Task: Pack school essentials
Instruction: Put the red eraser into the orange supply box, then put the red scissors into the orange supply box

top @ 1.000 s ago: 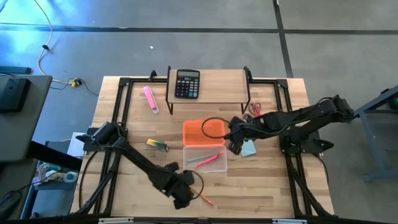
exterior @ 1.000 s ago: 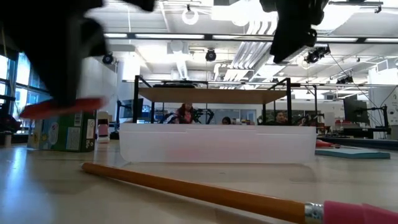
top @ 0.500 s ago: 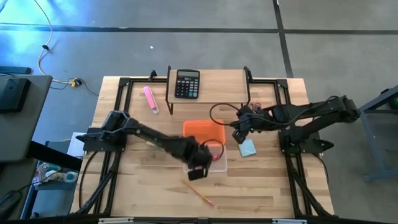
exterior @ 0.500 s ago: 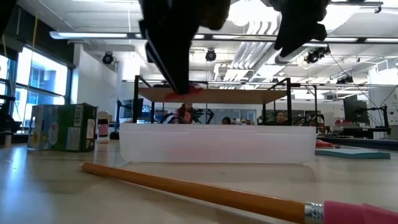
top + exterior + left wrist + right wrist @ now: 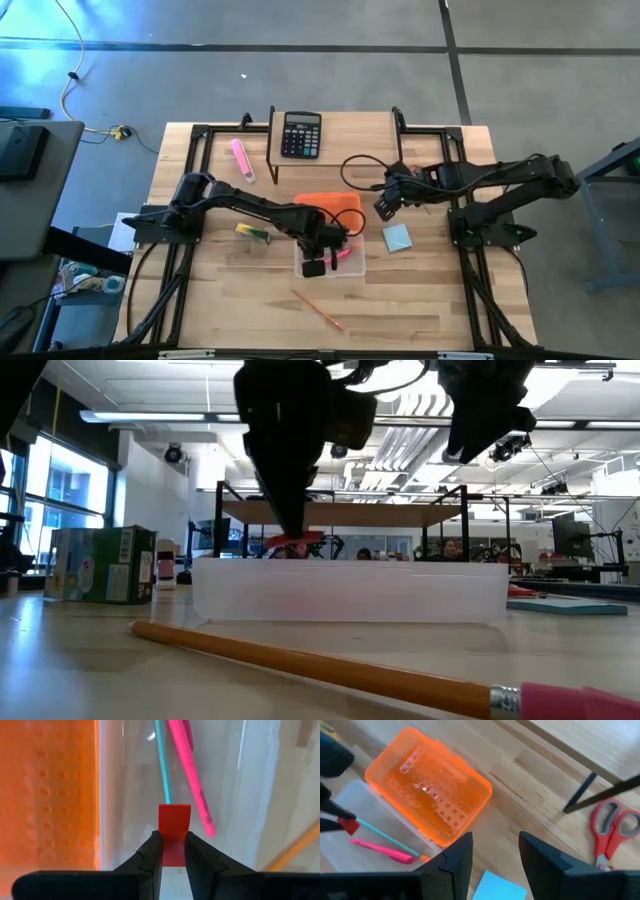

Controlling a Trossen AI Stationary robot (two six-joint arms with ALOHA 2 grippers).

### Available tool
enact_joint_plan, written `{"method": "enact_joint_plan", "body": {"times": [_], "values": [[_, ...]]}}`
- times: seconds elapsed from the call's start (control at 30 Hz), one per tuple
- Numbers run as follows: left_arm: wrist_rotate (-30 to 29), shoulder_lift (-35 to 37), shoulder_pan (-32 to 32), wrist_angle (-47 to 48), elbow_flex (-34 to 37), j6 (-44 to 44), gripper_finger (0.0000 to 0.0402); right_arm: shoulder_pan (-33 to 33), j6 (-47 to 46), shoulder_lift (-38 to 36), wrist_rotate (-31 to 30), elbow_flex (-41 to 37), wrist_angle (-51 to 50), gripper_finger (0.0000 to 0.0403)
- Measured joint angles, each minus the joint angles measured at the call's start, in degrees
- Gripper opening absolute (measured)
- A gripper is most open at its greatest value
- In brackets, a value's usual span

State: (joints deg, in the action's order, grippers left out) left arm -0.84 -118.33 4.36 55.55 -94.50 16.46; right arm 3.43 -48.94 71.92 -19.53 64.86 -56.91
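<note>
I see the left gripper (image 5: 173,851) clamped on the eraser (image 5: 174,827), frame centre over the clear box (image 5: 352,266) — released off-centre, it may bounce out; right gripper (image 5: 495,851) parted, empty.

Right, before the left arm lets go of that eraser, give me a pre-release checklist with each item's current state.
1. Left gripper shut on the red eraser: ok.
2. Eraser over the clear box, not the orange lid: ok, by the left wrist view.
3. Eraser low enough to drop without bouncing: cannot tell; in the low view it hangs near the box's rim.
4. Landing spot free beside the teal pencil and pink pen: ok.
5. Right gripper open, empty, clear of the box: ok.
6. Everything packed: not ok; orange pencil, blue notepad and scissors remain on the table.
</note>
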Motion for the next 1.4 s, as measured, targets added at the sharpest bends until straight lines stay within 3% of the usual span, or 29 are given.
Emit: {"method": "enact_joint_plan", "body": {"times": [0.27,0.73,1.07,1.4], "values": [[0.3,-1.0,-1.5,1.2,0.1,-1.3,0.0081,-0.9,-5.2,0.0,0.1,0.0,-4.6,0.0149],[2.7,-0.9,-2.0,1.2,0.1,-4.0,0.0184,-0.9,-12.0,0.0,-1.7,0.0,-10.0,0.0149],[2.8,3.4,-2.4,1.2,0.0,-6.3,0.017,-3.0,-12.7,0.0,-2.8,0.0,-12.7,0.0149],[3.0,11.0,-6.9,1.4,0.0,-7.2,0.0157,-12.7,-6.3,0.0,-1.4,0.0,-14.5,0.0149]]}}
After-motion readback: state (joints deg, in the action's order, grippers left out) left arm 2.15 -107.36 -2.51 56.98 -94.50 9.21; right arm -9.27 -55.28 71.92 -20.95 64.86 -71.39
